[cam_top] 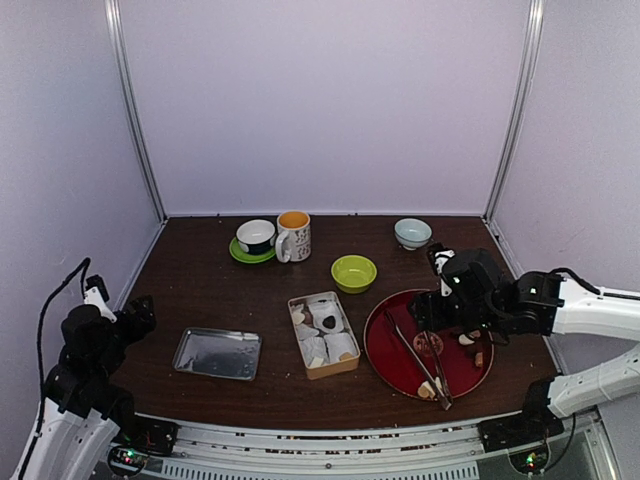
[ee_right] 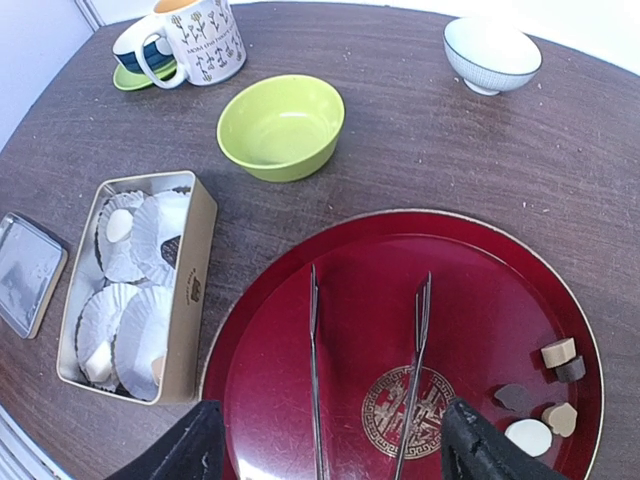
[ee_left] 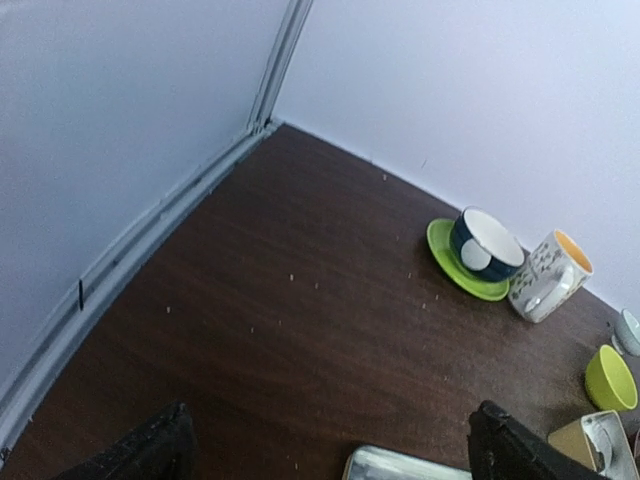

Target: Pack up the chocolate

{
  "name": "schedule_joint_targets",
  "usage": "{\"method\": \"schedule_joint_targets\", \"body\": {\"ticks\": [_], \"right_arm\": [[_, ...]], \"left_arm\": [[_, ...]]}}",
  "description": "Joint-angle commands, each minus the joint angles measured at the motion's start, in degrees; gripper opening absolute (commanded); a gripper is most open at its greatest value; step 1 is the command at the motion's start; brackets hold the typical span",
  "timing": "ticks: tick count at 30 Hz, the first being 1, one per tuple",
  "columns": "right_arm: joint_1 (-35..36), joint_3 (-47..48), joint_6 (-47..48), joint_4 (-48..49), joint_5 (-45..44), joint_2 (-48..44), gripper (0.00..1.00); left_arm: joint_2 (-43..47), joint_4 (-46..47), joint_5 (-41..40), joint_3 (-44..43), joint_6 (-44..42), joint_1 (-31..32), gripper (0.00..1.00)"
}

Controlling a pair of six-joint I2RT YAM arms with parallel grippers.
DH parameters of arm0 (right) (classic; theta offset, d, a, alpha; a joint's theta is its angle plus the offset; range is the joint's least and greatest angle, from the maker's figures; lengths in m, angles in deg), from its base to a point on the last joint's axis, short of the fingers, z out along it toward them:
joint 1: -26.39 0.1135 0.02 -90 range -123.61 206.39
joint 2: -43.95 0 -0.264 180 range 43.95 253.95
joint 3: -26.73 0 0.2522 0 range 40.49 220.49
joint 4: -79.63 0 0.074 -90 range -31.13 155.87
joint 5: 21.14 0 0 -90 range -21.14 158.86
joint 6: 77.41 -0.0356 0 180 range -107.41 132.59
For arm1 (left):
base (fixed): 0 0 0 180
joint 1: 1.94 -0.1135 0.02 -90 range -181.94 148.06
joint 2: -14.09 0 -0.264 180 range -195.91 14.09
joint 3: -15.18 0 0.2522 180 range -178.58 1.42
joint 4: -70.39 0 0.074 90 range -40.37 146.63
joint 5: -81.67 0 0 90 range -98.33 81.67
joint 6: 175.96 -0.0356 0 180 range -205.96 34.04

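Several chocolate pieces (ee_right: 558, 351), tan, dark and white, lie at the right side of the red plate (ee_right: 480, 260). More pieces sit in white paper cups inside the tan box (ee_right: 190, 290), among them a white one (ee_right: 119, 225) and a dark one (cam_top: 328, 322). Long metal tongs (ee_right: 314, 380) lie open on the plate. My right gripper (ee_right: 330, 455) is open and empty, hovering over the plate (cam_top: 385, 350) with the tongs between its fingers. My left gripper (ee_left: 330, 440) is open and empty, above bare table at the near left (cam_top: 140, 310).
A metal tray lid (cam_top: 217, 353) lies left of the box. A lime bowl (cam_top: 353, 272), a patterned mug (cam_top: 294, 236), a dark cup on a green saucer (cam_top: 256, 238) and a white bowl (cam_top: 412, 232) stand toward the back. Walls enclose the table.
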Motion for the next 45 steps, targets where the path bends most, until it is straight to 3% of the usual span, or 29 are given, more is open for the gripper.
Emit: {"method": "schedule_joint_targets", "body": {"ticks": [1, 14, 28, 34, 39, 45], "right_arm": [[-0.5, -2.0, 0.2, 0.1, 0.9, -1.4, 0.74], [-0.9, -4.2, 1.0, 0.5, 1.6, -4.0, 0.74], [-1.3, -3.4, 2.0, 0.5, 2.7, -3.7, 0.74], [-1.3, -3.7, 1.5, 0.5, 3.1, -4.1, 0.74], [-1.3, -3.6, 1.4, 0.8, 3.3, -3.9, 0.74], [-1.4, -3.6, 1.1, 0.9, 3.6, -3.8, 0.74]], "left_arm": [[-4.7, -6.2, 7.1, -0.3, 9.2, -0.1, 0.98], [-33.3, -4.8, 11.4, -7.2, 6.6, 0.0, 0.97], [-46.4, -3.9, 13.9, -10.3, 4.3, 2.1, 0.58], [-50.6, -2.4, 15.9, -10.7, 3.0, 2.5, 0.55], [-54.6, -1.3, 17.3, -11.9, 1.5, 3.2, 0.43], [-61.0, -2.6, 13.6, -14.6, 0.6, 6.8, 0.37]]}}
